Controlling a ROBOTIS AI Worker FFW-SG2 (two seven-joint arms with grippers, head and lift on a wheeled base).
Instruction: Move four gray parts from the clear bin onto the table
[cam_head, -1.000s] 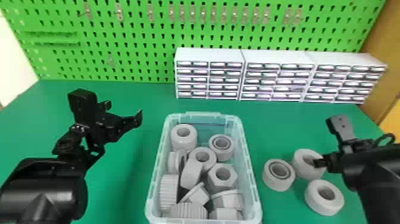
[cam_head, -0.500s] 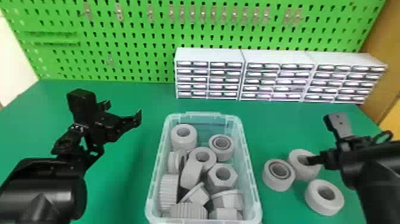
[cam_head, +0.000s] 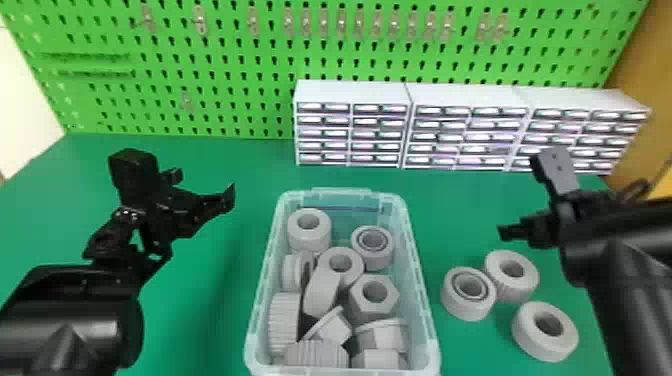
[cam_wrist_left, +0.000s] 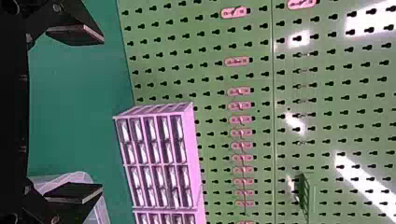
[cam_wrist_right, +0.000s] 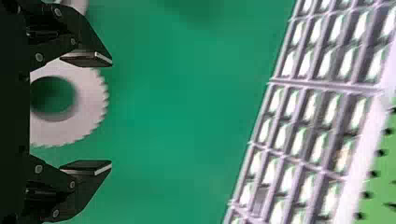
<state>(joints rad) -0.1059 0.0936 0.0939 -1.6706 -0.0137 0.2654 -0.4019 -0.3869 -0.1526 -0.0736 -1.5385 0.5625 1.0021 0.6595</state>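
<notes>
Head view first, and here's the clear bin (cam_head: 422, 300) at bottom centre, loaded with gray parts: a hex nut (cam_head: 374, 314) right of the middle, a round collar (cam_head: 309, 242) up in the bin's upper left corner, more heaped below. Over to the lower right of the frame, and three gray parts are out on the green tabletop (cam_head: 200, 320)! A double-ringed piece (cam_head: 467, 309) sits nearest the bin, a ribbed ring (cam_head: 517, 296) is just beside it on the upper right, and a smooth ring (cam_head: 532, 341) lies below those two.

Above the ribbed ring, toward the right edge, hangs the right gripper (cam_head: 509, 232). Right wrist view now: jaws spread wide, and there's the ribbed ring, teeth and all, showing beyond them; how much space lies in between is hard to call from this angle.

Across at the left of the frame, well apart from those three, the left gripper (cam_head: 202, 186) is poised over the tabletop. Its own wrist view has the jaws spread too. White drawer units (cam_head: 470, 95) stand at upper right, up against the green pegboard (cam_head: 225, 70) across the top.
</notes>
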